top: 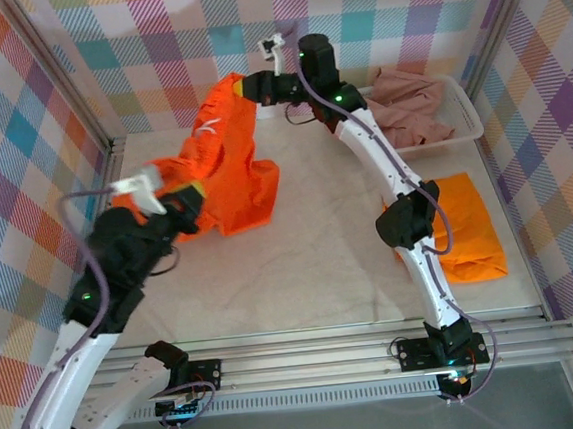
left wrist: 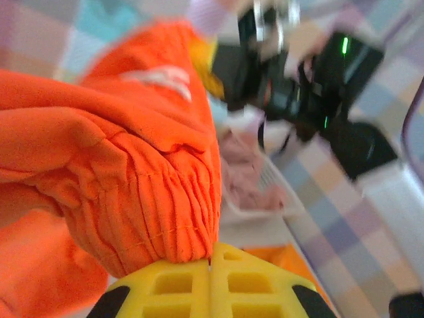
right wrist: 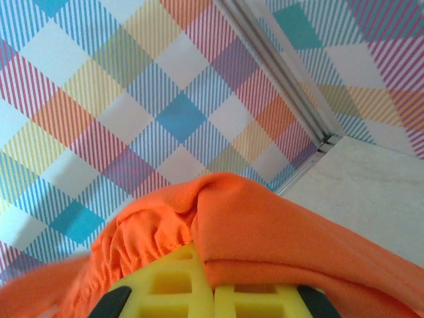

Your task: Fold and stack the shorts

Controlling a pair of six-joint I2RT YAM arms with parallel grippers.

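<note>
Orange shorts (top: 224,170) are hanging between the left gripper (top: 191,197) and the right gripper (top: 244,86), both clenching them, probably spreading them for folding.

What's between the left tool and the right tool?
One pair of orange shorts, hanging from the left tool to the right tool, seen in the top view.

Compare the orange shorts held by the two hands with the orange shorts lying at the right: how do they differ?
The held shorts hang stretched between the left hand and the right hand; the lying shorts are folded into a flat rectangle. Both shut hands pinch the held shorts at the waistband; no hand touches the lying shorts. Both are bright orange.
</note>
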